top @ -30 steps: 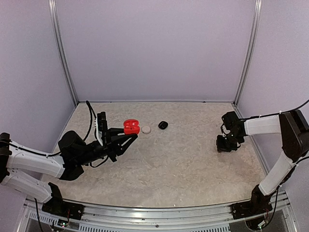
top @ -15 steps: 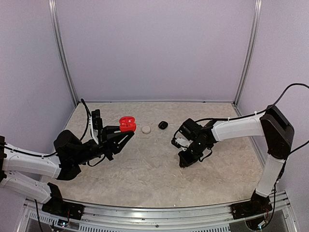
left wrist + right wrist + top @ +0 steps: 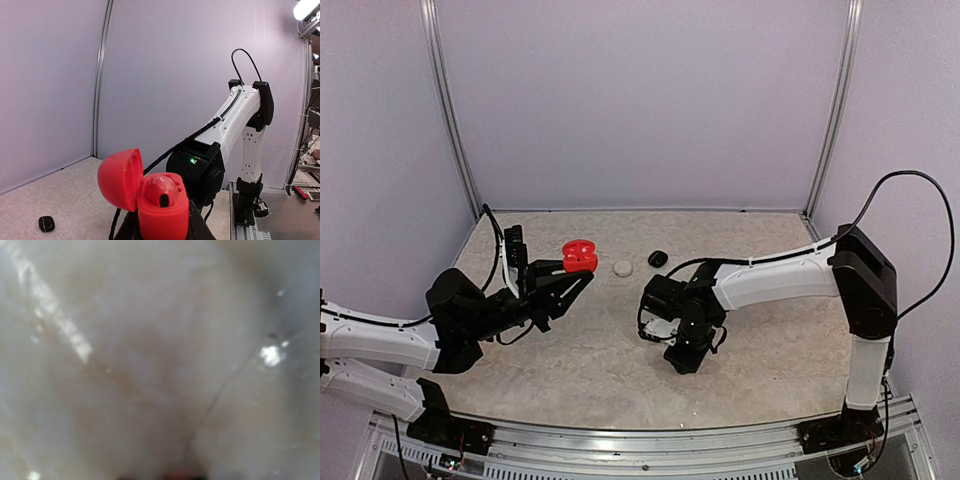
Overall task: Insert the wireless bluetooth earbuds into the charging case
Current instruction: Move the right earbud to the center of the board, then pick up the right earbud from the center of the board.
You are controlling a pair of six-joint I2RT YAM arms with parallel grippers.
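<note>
Swung inward, right end effector: yes; left end effector grips open charging case upright.

The red case is smooth, glossy plastic; the table mottled, stone-like, faintly shiny; posts bare metal; walls matt.

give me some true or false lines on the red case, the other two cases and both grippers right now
1. The left gripper holds the red case. True.
2. The red case's lid is shut. False: it stands open.
3. The white case and black case lie on the table. True.
4. The right gripper is raised high near the back wall. False: it is down close to the table, near the middle.
</note>
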